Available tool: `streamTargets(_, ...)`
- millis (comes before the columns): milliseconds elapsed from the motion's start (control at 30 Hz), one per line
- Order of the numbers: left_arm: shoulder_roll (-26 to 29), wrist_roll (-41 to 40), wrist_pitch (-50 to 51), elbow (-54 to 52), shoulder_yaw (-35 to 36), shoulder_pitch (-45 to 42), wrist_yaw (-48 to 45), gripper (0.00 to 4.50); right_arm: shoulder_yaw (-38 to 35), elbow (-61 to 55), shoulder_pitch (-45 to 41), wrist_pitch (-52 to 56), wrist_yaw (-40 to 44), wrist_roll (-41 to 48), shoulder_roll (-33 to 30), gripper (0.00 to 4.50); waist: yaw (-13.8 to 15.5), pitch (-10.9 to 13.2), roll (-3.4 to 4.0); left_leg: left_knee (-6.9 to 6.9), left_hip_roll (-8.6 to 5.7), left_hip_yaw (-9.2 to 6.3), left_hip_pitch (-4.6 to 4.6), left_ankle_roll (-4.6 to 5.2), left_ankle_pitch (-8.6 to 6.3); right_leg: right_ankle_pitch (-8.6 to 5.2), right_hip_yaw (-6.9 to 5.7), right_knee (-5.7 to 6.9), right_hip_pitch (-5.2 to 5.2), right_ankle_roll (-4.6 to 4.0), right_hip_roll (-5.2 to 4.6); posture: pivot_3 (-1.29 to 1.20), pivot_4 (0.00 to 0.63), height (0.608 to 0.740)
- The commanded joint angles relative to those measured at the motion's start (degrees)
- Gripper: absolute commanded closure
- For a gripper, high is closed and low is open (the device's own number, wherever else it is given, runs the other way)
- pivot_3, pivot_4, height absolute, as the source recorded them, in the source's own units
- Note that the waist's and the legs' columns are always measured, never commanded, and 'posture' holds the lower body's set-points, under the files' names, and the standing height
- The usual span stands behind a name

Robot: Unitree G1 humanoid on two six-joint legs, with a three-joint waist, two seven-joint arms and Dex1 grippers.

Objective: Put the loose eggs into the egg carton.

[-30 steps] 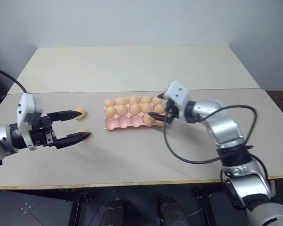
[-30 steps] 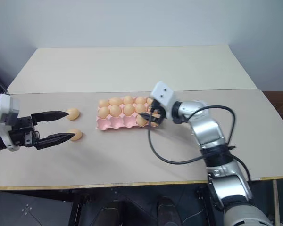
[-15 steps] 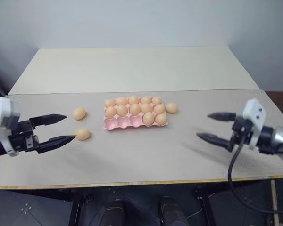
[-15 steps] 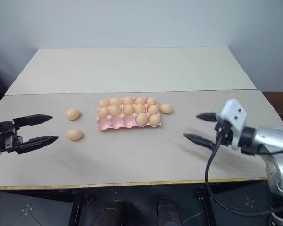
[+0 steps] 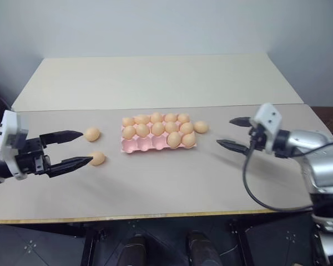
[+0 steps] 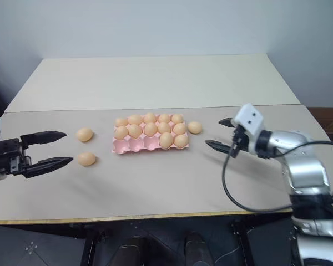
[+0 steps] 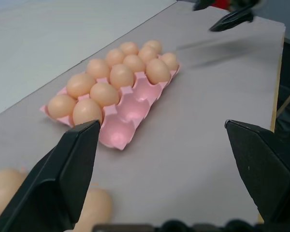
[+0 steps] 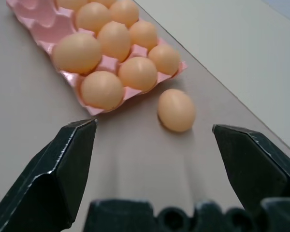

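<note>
We find the egg carton (image 5: 158, 136) lying flat near the middle of the table (image 5: 155, 83), its two far rows full and two more eggs seated at the right end of the near row, which leaves three near cups bare. Three loose eggs lie on the tabletop: one egg just off the carton's right end (image 5: 201, 127), and two to its left, the farther left egg (image 5: 92, 134) and the nearer left egg (image 5: 97, 158). The main hazards, as we judge them, are a fingertip nudging a round egg so that it rolls away across the bare top, a pinch landing off-centre so that the egg squirts out, or a finger catching the carton's edge on the way in and shifting it or jostling seated eggs. The right gripper (image 5: 232, 133) hangs to the right of the carton with its jaws spread wide and nothing between them, aimed toward that right-hand egg and tipped slightly down. The left gripper (image 5: 72, 148) hovers low on the left, equally wide and empty, its fingertips just short of the two left eggs and pointing toward them.
</note>
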Motion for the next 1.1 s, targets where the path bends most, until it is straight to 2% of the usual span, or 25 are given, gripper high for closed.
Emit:
streamTargets(33,-0.21,-0.83,-0.51,-2.06,0.06,-1.08,1.01,0.0,3.56,13.14,-6.78,-9.76,-1.78,-5.96,2.38,0.02,-0.04,0.0,0.0,0.0,-0.01,0.0,-0.03,0.0,0.0,0.0,0.0,-0.01,-0.03,0.0,-0.01,0.0,0.15,0.74)
streamTargets(233,-0.59,-0.8,-0.81,-3.63,0.85,0.25,1.51,0.0,8.31,36.06,-17.8,-22.55,-3.14,-12.5,8.2,0.02,-0.19,0.0,0.0,0.02,-0.03,0.0,-0.14,-0.05,0.03,0.0,0.0,0.01,-0.13,0.0,-0.04,0.0,0.15,0.74)
streamTargets(467,-0.25,-1.36,-0.4,-4.86,2.28,1.21,1.93,0.0,9.96,53.79,-25.62,-30.17,-8.77,-17.8,13.37,0.02,-1.02,0.01,0.0,-0.01,-0.01,-0.02,-0.08,-0.08,0.05,0.01,0.01,0.0,-0.08,-0.01,-0.02,0.0,0.15,0.74)
streamTargets(567,-0.17,-1.38,-0.34,-5.05,2.51,1.16,2.18,0.0,9.11,56.85,-26.88,-31.88,-10.18,-17.99,14.68,0.61,-1.2,0.0,0.0,-0.01,-0.01,-0.02,-0.06,-0.1,0.06,0.01,0.02,0.03,-0.07,-0.01,-0.02,0.0,0.15,0.74)
streamTargets(733,-0.08,-1.48,-0.15,-5.39,2.85,1.36,2.32,0.0,6.95,55.52,-26.4,-33.96,-8.99,-15.91,14.45,2.27,-1.21,0.01,0.01,-0.01,-0.02,-0.02,-0.05,-0.1,0.06,0.01,0.03,0.03,-0.07,-0.01,-0.02,0.0,0.15,0.74)
streamTargets(800,-0.23,-1.37,-0.24,-5.49,2.62,1.49,2.39,0.0,6.38,53.23,-25.14,-34.04,-8.0,-15.72,13.38,2.63,-1.21,0.01,0.01,-0.01,-0.02,-0.02,-0.06,-0.1,0.06,0.01,0.02,0.03,-0.07,-0.01,-0.02,0.0,0.15,0.74)
streamTargets(933,-0.21,-1.32,-0.24,-5.37,2.26,1.31,2.48,0.0,5.36,45.04,-21.4,-31.88,-8.78,-16.12,9.63,2.63,-1.01,0.01,0.02,-0.01,-0.03,-0.04,-0.07,-0.1,0.06,0.01,0.02,0.03,-0.07,-0.01,-0.04,0.0,0.15,0.74)
streamTargets(1100,0.01,-1.09,-0.35,-4.49,1.54,0.59,2.17,0.0,3.45,22.34,-15.97,-20.81,-6.48,-12.55,8.08,2.63,-1.29,0.01,0.02,0.0,0.0,-0.04,-0.08,-0.1,0.06,0.01,0.02,0.05,-0.08,0.0,-0.01,0.0,0.15,0.74)
